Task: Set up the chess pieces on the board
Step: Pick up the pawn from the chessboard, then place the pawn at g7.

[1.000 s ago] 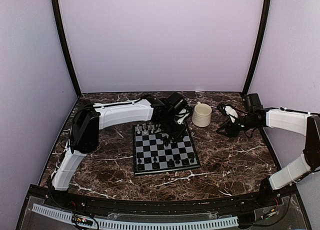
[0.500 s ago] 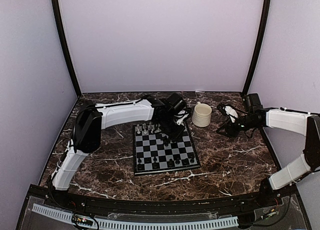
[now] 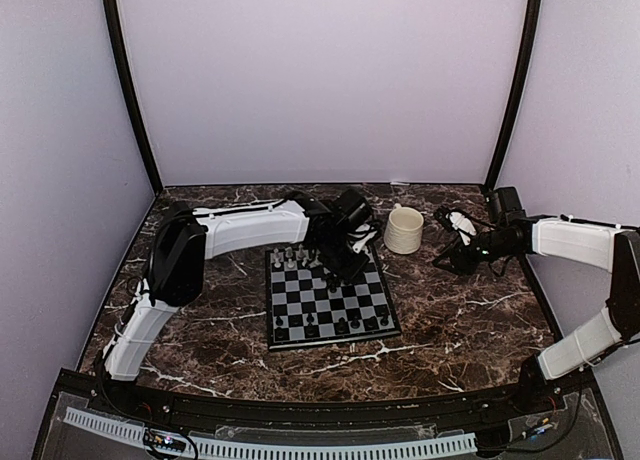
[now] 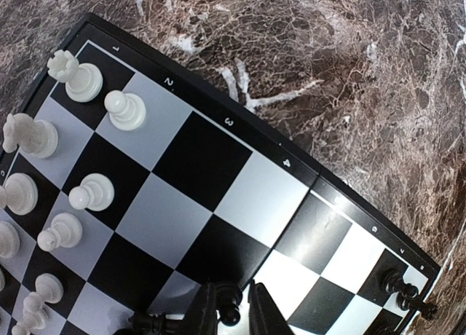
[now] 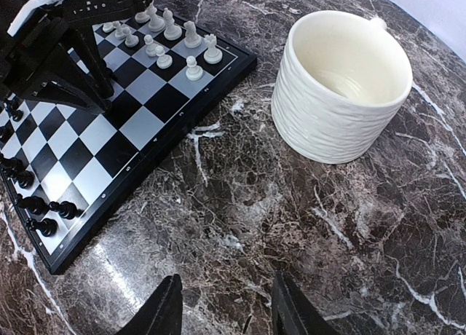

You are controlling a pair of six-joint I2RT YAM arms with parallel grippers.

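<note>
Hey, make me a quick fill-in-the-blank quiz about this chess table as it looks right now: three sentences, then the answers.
1. The chess piece between the left gripper's fingers is ___ in colour.
2. The right gripper, above the tabletop, has its jaws ___.
3. The white pieces stand at the end of the board nearer the cream ___.
Answers: black; open; mug.
</note>
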